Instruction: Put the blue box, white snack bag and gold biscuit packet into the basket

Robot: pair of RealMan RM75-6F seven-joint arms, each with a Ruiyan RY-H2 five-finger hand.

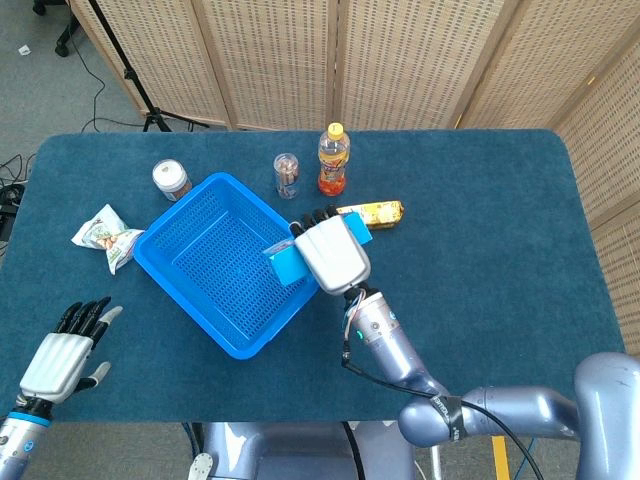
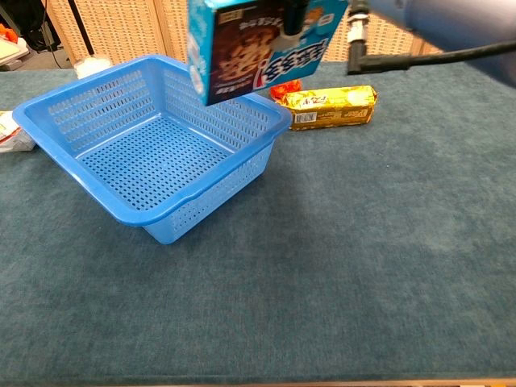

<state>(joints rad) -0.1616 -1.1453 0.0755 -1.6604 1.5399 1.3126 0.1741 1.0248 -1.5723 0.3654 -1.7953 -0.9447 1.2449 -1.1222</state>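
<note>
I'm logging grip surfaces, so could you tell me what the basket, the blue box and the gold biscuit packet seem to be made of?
Basket: apparently rigid moulded plastic, with perforated walls and a smooth rim.
Blue box, held by the right hand: probably printed cardboard, judging by its flat faces and crisp edges.
Gold biscuit packet: likely metallised plastic film, shiny and wrinkled.

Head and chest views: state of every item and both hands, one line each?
blue box: held aloft by the right hand, over the basket's right rim, not yet inside.
basket: upright on the table, nothing in it.
gold biscuit packet: lying flat on the table, right of the basket.
white snack bag: on the table, left of the basket.
left hand: fingers spread, holding nothing.
juice bottle: upright, capped.
</note>
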